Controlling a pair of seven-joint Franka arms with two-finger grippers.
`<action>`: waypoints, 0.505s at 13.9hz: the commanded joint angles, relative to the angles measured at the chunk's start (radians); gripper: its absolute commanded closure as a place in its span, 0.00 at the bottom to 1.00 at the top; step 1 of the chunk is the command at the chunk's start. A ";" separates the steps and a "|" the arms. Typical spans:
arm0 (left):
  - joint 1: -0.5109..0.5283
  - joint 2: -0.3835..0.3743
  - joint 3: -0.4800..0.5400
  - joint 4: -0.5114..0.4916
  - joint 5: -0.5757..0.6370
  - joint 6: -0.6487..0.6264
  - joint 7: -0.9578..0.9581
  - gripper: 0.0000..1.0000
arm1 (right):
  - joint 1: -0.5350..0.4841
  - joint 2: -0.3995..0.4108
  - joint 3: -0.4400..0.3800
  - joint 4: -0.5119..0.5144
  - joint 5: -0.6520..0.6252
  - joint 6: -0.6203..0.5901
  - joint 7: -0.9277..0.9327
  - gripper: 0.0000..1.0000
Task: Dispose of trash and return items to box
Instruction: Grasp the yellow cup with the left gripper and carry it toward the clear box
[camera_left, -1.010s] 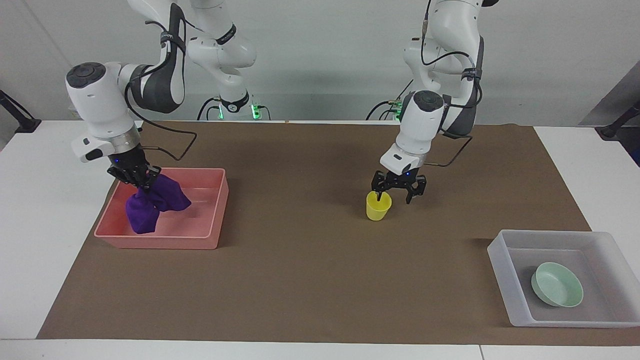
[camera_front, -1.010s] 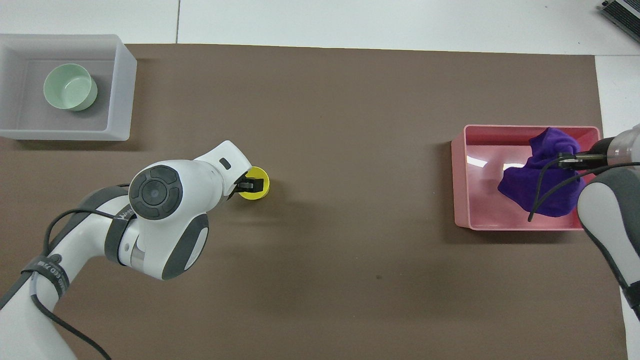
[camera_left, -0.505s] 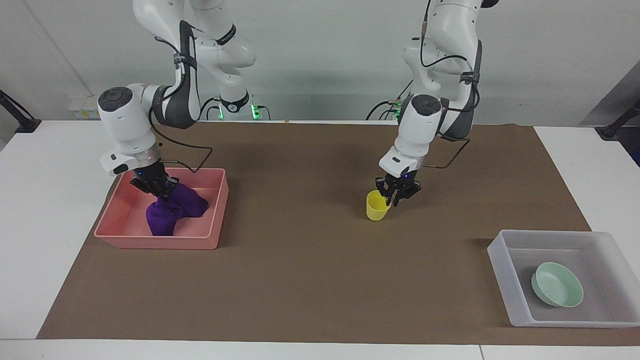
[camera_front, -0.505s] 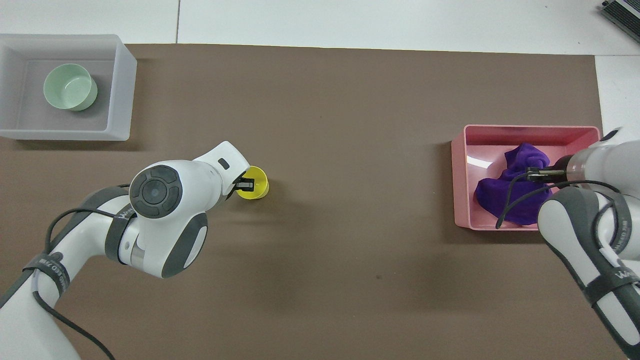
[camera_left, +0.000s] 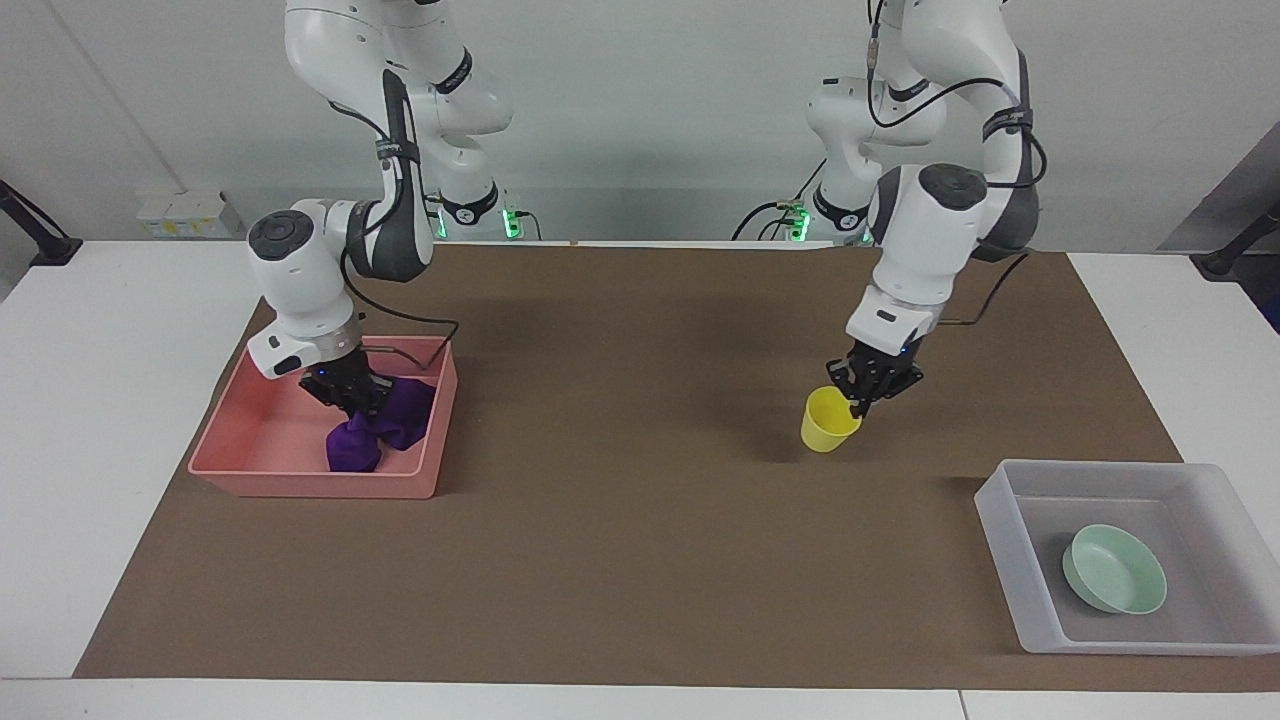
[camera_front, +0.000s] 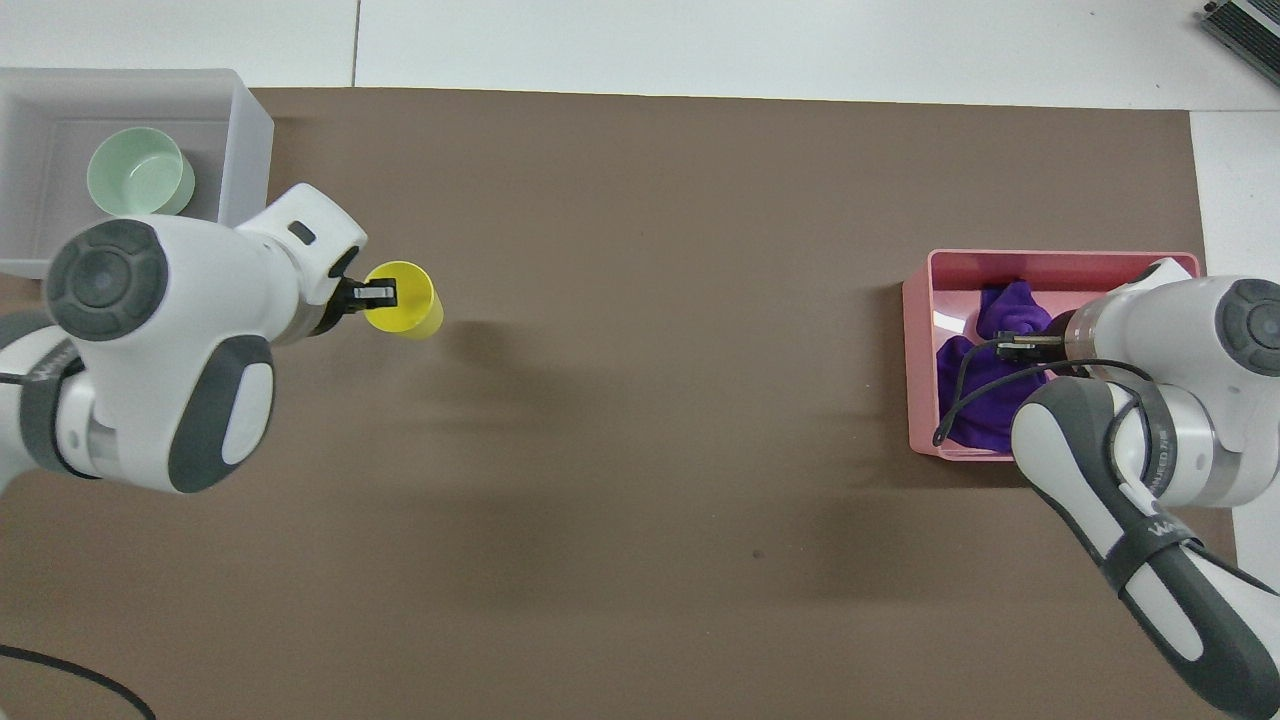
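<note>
Yellow cup (camera_left: 829, 420) tilted, held by left gripper (camera_left: 868, 393)

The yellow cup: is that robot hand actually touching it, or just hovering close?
Touching. In the facing view the left hand grips the rim of the yellow cup, which hangs tilted above the brown mat.

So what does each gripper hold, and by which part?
Left gripper: yellow cup, by its rim. Right gripper: nothing, it is letting go of the purple rag inside the pink bin.
</note>
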 joint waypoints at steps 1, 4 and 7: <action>0.090 0.044 -0.009 0.089 0.007 -0.021 0.077 1.00 | -0.003 -0.049 0.013 0.028 0.012 -0.060 0.010 0.00; 0.175 0.091 -0.009 0.159 0.008 0.019 0.137 1.00 | -0.002 -0.085 0.036 0.123 0.012 -0.235 0.045 0.00; 0.269 0.189 -0.013 0.301 0.004 0.013 0.177 1.00 | -0.002 -0.135 0.054 0.161 0.010 -0.324 0.082 0.00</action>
